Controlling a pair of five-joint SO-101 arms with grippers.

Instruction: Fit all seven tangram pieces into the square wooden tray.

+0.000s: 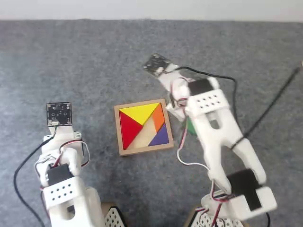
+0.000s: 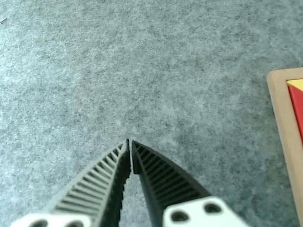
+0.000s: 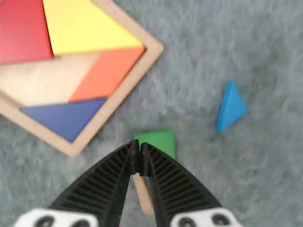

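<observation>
Right wrist view: a blue triangle (image 3: 231, 106) lies near the green piece (image 3: 158, 142).

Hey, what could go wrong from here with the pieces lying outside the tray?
The right gripper is shut with tips at the edge of the green piece; lowering like that may shove it instead of gripping.
What looks like a tan piece lies beside it under the gripper, so a grasp might catch both.
The tray is close; a push could shift it.
</observation>
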